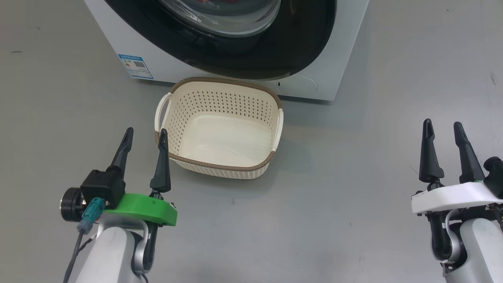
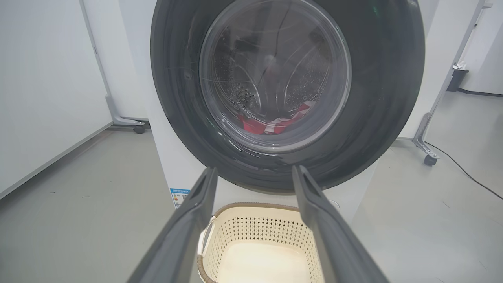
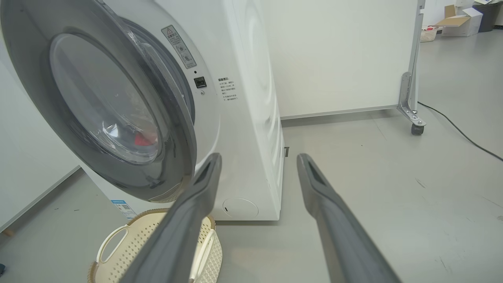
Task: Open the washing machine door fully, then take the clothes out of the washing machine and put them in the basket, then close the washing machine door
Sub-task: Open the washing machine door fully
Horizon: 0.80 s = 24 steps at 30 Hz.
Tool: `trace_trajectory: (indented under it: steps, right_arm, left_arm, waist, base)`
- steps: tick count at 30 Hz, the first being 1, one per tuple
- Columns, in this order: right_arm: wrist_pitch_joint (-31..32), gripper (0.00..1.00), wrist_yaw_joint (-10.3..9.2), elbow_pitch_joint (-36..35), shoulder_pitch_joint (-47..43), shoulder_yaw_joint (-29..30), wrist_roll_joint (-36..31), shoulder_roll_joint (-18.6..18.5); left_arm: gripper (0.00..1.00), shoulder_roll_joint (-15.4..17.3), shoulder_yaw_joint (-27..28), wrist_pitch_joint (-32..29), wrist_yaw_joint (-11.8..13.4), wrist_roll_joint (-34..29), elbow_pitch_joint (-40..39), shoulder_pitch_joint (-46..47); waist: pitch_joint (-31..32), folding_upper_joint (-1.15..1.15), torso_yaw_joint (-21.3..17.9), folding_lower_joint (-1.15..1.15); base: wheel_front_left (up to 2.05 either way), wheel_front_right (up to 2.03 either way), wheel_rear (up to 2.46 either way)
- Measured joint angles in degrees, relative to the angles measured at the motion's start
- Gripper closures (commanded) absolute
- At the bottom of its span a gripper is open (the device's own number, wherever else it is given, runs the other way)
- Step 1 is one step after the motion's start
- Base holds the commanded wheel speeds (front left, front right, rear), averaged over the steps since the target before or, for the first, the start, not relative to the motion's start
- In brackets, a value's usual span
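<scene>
Head view gave us a plain grey floor (image 1: 353,177), scuffed in places, with the washing machine (image 1: 326,74) standing on it ahead of both pairs of jaws. The left wrist view showed white partition panels (image 2: 47,98) on castors (image 2: 430,160) beside the machine and a dark cable (image 2: 463,169) trailing over the floor. In the right wrist view we made out a cardboard box (image 3: 459,19) far off in the room.

Our left jaws stood wide apart and empty, their dark fingers (image 1: 162,165) pointing at the machine. Our right jaws stood equally wide and empty, their fingers (image 1: 428,157) over bare floor.

The basket (image 1: 222,163) sat on the floor just in front of the machine, empty. It lay just beside the left jaws, on their inner side, with the inner fingertip crossing the basket's near corner. We could not tell whether they touched. It was well apart from the right jaws, off to their left.

The washing machine door (image 1: 298,39) lay straight beyond the left jaws' tips, above the basket. From the right jaws it was ahead and to the left, a little ajar from the machine's front.

The clothes (image 2: 255,125) showed red through the glass, low in the drum, beyond the left jaws.
</scene>
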State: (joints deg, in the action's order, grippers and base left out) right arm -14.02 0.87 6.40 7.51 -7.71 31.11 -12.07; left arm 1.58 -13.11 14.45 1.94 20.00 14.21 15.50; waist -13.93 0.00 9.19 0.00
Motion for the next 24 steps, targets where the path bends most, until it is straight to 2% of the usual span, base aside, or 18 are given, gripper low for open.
trace_trajectory:
  steps: [24]
  right_arm:
    - [-0.1, 0.0, -0.45, -2.2, -1.0, 0.3, 0.0, -0.2]
  left_arm:
    - [0.0, 0.0, -0.2, 0.0, -0.2, 0.0, 0.1, -0.2]
  waist:
    - [-0.3, 0.0, 0.4, 0.0]
  base:
    - [0.0, 0.0, 0.0]
